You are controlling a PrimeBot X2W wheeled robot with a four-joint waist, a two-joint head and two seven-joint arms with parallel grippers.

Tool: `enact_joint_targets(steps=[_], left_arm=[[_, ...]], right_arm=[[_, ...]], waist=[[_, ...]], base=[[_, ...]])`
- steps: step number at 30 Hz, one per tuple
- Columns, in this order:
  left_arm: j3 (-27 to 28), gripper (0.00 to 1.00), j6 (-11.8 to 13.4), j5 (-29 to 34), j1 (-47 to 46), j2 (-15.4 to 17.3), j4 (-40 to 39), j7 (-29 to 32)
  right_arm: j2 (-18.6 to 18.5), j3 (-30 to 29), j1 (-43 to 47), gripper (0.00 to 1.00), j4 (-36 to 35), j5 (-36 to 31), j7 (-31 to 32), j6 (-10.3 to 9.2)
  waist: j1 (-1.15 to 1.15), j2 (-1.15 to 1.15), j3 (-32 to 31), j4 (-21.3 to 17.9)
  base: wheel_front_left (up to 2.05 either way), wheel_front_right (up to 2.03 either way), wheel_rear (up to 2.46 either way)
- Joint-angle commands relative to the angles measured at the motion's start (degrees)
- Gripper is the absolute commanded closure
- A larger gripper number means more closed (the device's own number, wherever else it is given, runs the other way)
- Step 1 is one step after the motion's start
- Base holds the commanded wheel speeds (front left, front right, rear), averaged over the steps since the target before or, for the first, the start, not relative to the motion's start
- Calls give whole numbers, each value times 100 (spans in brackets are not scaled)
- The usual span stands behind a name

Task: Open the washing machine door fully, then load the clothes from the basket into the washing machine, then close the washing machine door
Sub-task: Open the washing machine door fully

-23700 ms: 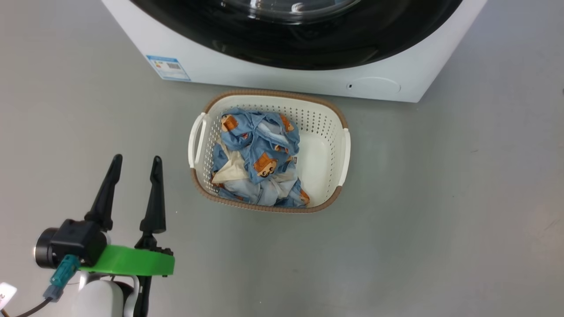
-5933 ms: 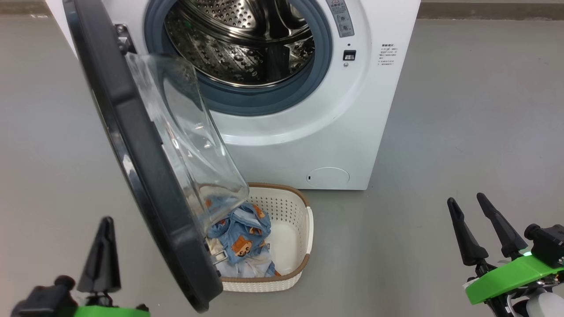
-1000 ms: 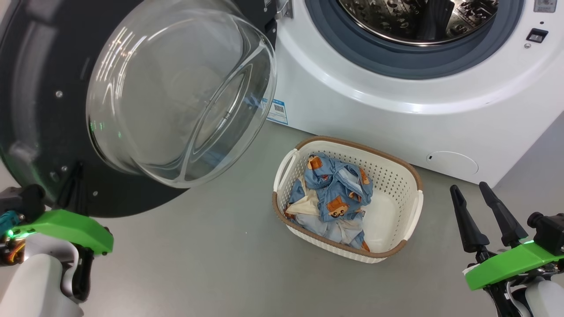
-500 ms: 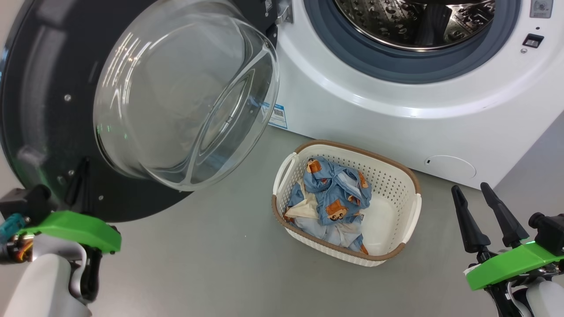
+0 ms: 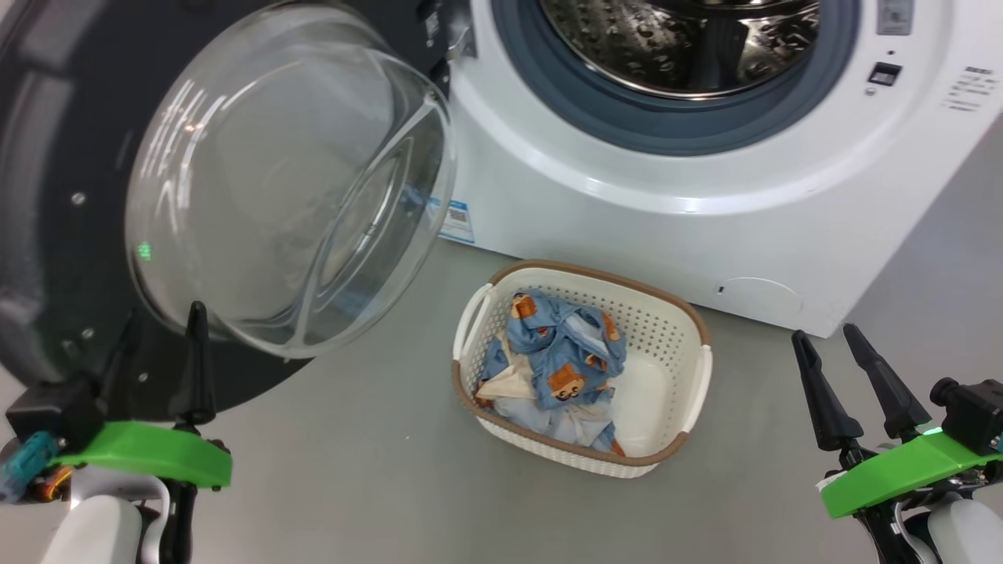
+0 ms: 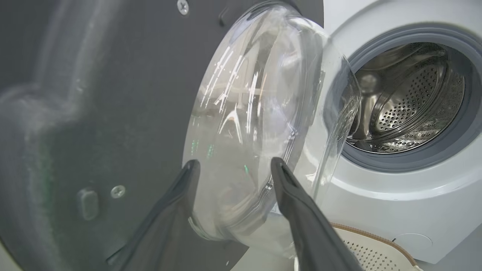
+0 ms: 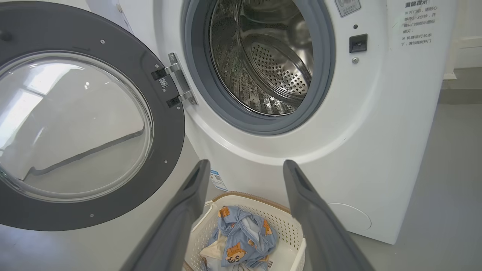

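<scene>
The left pincer (image 6: 233,163) has its two fingers spread apart and grasps nothing. It stands close before the inner side of the washing machine door (image 5: 47,157), and I cannot tell if it touches. The door is wide open at the left of the washing machine (image 5: 627,211). The right pincer (image 5: 823,333) is also spread and empty, to the right of the basket (image 5: 595,270), where the clothes (image 5: 560,352) lie.

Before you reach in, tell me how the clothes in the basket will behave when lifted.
The clothes lie crumpled and folded over each other, so they will probably hang limp and trail. Blue and cream pieces overlap, so one pinch may drag several out. The thin perforated basket looks light and might shift.
</scene>
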Motion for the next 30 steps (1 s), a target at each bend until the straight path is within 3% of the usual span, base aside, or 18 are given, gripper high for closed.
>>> enact_joint_targets(steps=[1, 16, 30], left_arm=[[234, 0, 94, 48, -7, 251, -284, -73], [56, 0, 490, 188, 732, 121, -1529, 19], [-33, 0, 668, 237, 1059, 21, -1792, -10]], right_arm=[[-33, 105, -66, 0, -170, -40, -69, 9], [-134, 195, -58, 0, -302, -135, -69, 9], [-226, 252, -109, 0, -400, -202, -69, 9]], waist=[[0, 0, -62, -155], [0, 0, -252, -995], [0, 0, -227, -1792]], base=[[0, 0, 0], [0, 0, 0], [0, 0, 0]])
